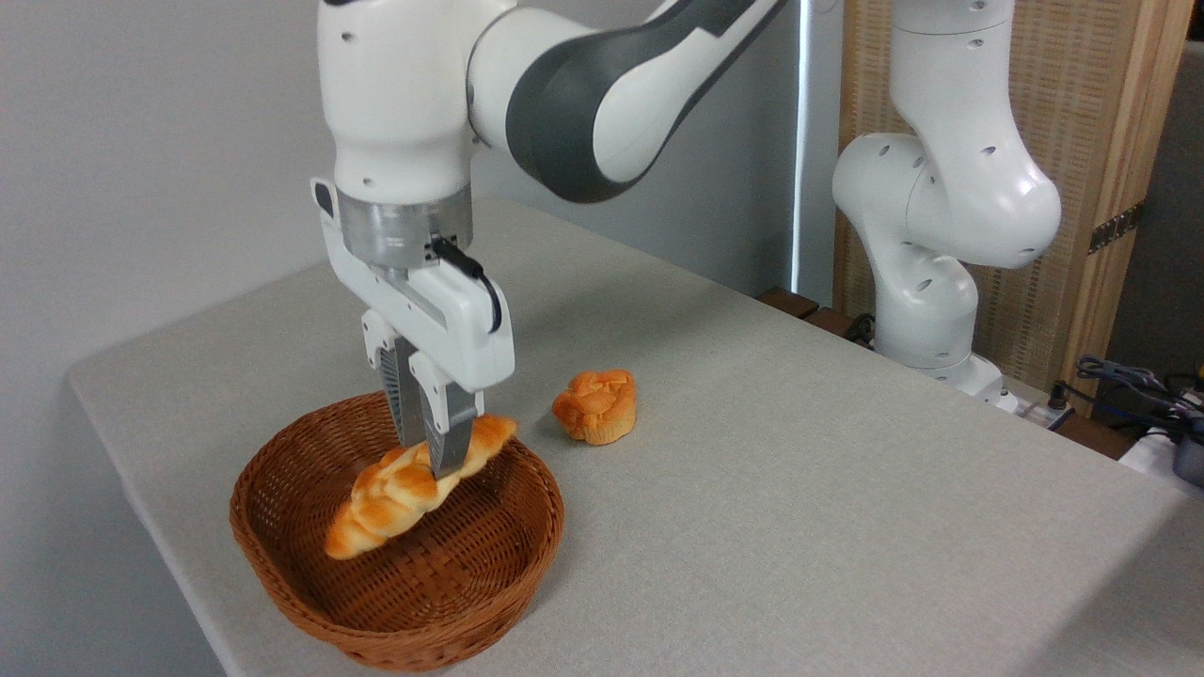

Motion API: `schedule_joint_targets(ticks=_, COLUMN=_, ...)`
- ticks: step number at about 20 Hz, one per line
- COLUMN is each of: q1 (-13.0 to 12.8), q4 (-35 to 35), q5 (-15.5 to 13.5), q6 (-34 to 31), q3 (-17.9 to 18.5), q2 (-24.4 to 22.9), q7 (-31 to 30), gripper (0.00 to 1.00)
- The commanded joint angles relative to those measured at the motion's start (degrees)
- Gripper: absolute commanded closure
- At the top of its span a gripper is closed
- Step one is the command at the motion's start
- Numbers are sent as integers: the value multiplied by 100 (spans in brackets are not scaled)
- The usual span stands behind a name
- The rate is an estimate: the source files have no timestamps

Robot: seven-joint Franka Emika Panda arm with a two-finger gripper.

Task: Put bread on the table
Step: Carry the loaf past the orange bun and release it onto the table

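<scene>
Lifting the bread point(404, 489) out of the wicker basket point(282, 555)

Gripper point(435, 461) fingers are clamped across the loaf's middle, probably for balance, so it hangs tilted above the basket's hollow, near end low. Bare table point(800, 470) to the right, beyond the small bun point(595, 405), looks a suitable landing spot.

1. Bright, even, diffuse light across the table point(752, 451); no glare.
2. Soft, faint shadows lie just beside the bun point(595, 405) on the table.
3. Sharp focus overall; slight softness at the table's far edge.
</scene>
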Motion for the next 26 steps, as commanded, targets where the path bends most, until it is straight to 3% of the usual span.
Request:
schedule_joint_targets(ticks=1, q1=-7, q4=76, q5=-141, q6=-337, q3=15, q2=-249, q7=34, gripper=61)
schedule_joint_targets(ticks=5, q1=-7, q4=42, q5=-132, q6=-723, q3=24, q2=-583, q7=96, gripper=61)
schedule_joint_targets(ticks=8, q1=-7, q4=-107, q5=-88, q6=-1424, q3=42, q2=-978, q7=226, gripper=60)
schedule_joint_targets(ticks=13, q1=-16, q4=-1028, q5=-44, q6=-1708, q3=112, q2=-1953, q7=806, gripper=58)
schedule_joint_targets(ticks=16, q1=-7, q4=-1741, q5=490, q6=-1796, q3=218, q2=-2341, q7=1027, gripper=56)
schedule_joint_targets(ticks=20, q1=-7, q4=-2024, q5=922, q6=-1761, q3=357, q2=-2307, q7=1229, gripper=55)
schedule_joint_targets(ticks=21, q1=-7, q4=-2094, q5=949, q6=-1718, q3=376, q2=-2289, q7=1290, gripper=51)
schedule_joint_targets(ticks=23, q1=-16, q4=-2208, q5=1028, q6=-1595, q3=376, q2=-2210, q7=1309, gripper=26)
schedule_joint_targets(ticks=26, q1=-51, q4=-2235, q5=1090, q6=-1550, q3=376, q2=-2105, q7=1309, gripper=13)
